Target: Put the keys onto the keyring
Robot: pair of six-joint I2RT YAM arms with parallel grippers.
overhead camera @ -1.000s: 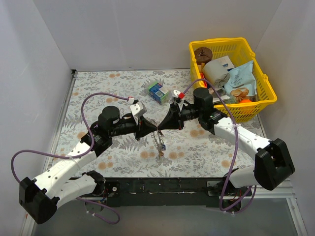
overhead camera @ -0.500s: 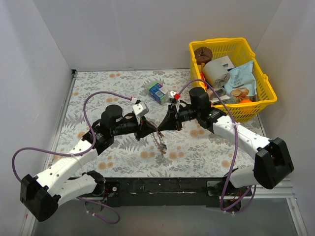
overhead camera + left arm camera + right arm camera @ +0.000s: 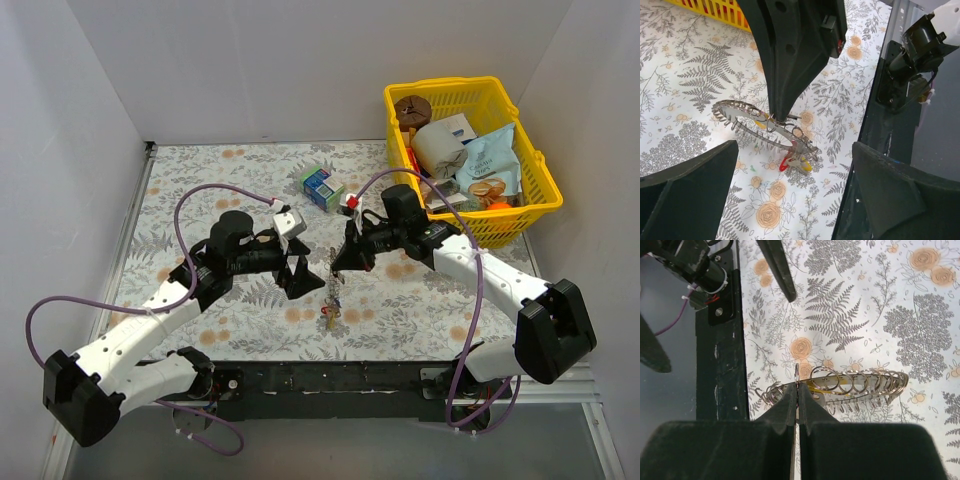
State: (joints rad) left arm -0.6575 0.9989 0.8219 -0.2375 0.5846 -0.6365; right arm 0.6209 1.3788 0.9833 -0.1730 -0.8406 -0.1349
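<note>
I have the right pincer (image 3: 797,390) pinched shut on the keyring (image 3: 788,136), which hangs above the worktop (image 3: 200,180). The left pincer (image 3: 795,200) gapes wide just beside it, empty. The keys (image 3: 792,163), yellow and red, dangle beneath. I judge threading mostly done, count unconfirmed.

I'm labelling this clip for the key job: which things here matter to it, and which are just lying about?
In the job: keyring, pinched by the shut right tool; keys with red and yellow heads; open left tool.
Lying about: blue-green carton; yellow basket holding a chips bag and a roll.
</note>
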